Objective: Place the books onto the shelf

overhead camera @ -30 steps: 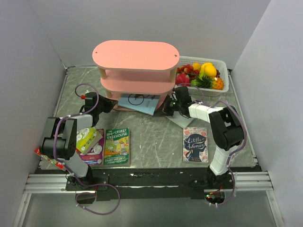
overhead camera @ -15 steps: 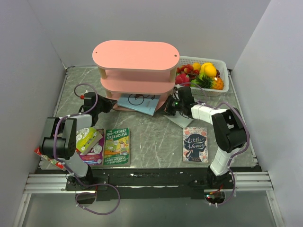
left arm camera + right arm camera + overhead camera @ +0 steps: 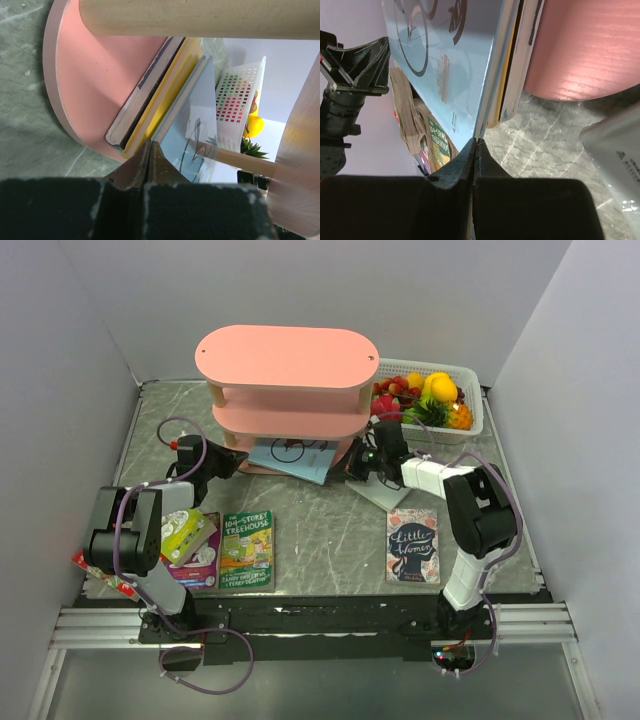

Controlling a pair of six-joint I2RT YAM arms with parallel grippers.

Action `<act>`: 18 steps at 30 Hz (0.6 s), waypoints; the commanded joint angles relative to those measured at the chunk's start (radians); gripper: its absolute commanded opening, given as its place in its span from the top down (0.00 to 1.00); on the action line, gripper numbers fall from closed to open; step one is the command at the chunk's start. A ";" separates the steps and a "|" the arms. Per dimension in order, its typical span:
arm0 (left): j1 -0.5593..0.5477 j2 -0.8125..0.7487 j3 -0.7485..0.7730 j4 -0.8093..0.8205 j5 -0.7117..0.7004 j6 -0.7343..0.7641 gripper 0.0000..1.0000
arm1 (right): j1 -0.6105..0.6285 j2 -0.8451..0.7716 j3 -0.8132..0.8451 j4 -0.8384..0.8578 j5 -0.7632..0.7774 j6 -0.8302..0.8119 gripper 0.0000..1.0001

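Note:
The pink shelf [image 3: 287, 380] stands at the back. On its bottom board [image 3: 95, 75] lie a light blue book [image 3: 293, 457], a yellow book [image 3: 165, 95] and a dark-edged one, all sticking out at the front. My left gripper [image 3: 232, 462] is shut and empty, its tips [image 3: 150, 145] against the yellow and blue edges. My right gripper [image 3: 352, 468] is shut too, its tips [image 3: 475, 142] at the light blue book's [image 3: 445, 55] corner. A grey-white book [image 3: 378, 492] lies under the right arm. Little Women [image 3: 413, 545], Treehouse [image 3: 247, 550], lime green [image 3: 183, 532], purple [image 3: 203, 562] and red [image 3: 100, 575] books lie on the table.
A white fruit basket [image 3: 470, 405] stands at the back right, beside the shelf. Pale wooden posts [image 3: 200, 17] hold up the boards close to my left fingers. Grey walls close in the table on three sides.
The right arm has shifted a little at the shelf's right end. The left arm and the books look the same.

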 commanded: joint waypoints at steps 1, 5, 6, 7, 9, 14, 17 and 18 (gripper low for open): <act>0.001 0.018 0.023 0.047 0.029 -0.017 0.99 | 0.000 0.024 0.056 0.029 -0.014 0.005 1.00; 0.001 0.021 0.026 0.050 0.034 -0.018 0.98 | -0.001 0.044 0.071 0.026 -0.023 0.009 1.00; 0.001 0.021 0.026 0.050 0.035 -0.017 0.98 | 0.002 0.047 0.073 0.026 -0.021 0.009 1.00; 0.001 0.021 0.026 0.050 0.035 -0.017 0.99 | 0.002 0.050 0.076 0.027 -0.023 0.012 1.00; 0.001 0.024 0.026 0.056 0.037 -0.018 0.98 | 0.002 0.055 0.079 0.030 -0.021 0.012 1.00; 0.001 0.024 0.029 0.061 0.041 -0.021 0.98 | 0.002 0.056 0.091 0.032 -0.017 0.020 1.00; 0.001 0.026 0.039 0.059 0.047 -0.023 0.98 | 0.002 0.056 0.106 0.023 -0.014 0.020 1.00; 0.001 0.026 0.043 0.055 0.047 -0.021 0.99 | 0.002 0.058 0.113 0.018 -0.014 0.020 1.00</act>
